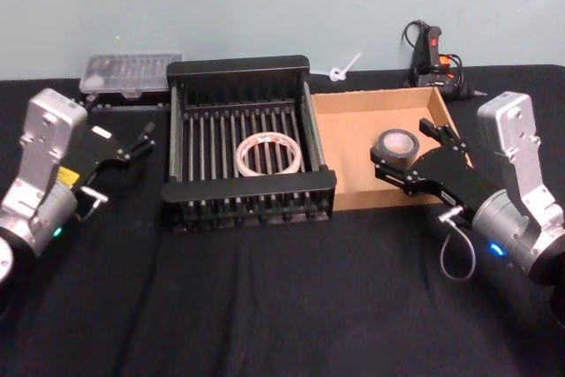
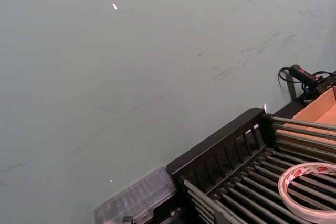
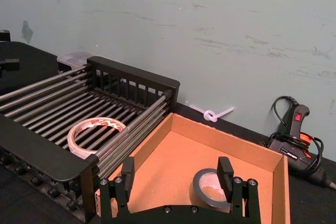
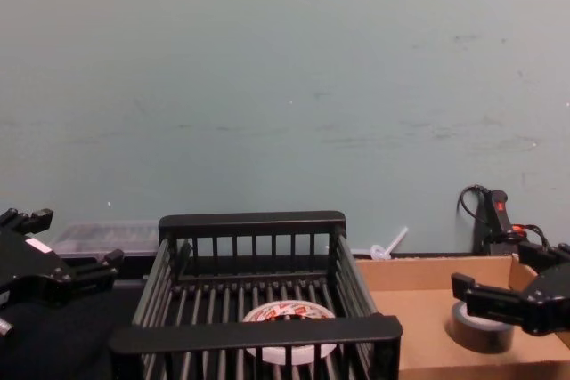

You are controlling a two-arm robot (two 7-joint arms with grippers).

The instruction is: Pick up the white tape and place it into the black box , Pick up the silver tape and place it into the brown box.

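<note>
At far left our left tool [image 1: 141, 140] hangs released above the dark surface [image 1: 265, 306], beside the black box [image 1: 247, 68]. The white tape [image 1: 268, 154] lies flat on that box's bars. Just right, the brown box [image 1: 353, 143] holds the silver tape [image 1: 396, 144], with our right tool [image 1: 408, 154] spread wide above the box, not gripping.

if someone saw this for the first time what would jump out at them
Probably the two boxes side by side mid-table: the black box with the white tape lying flat on its bars, and the brown box to its right holding the silver tape. Next, the right hand, open above the brown box, while the left hand hangs open left of the black box.
</note>
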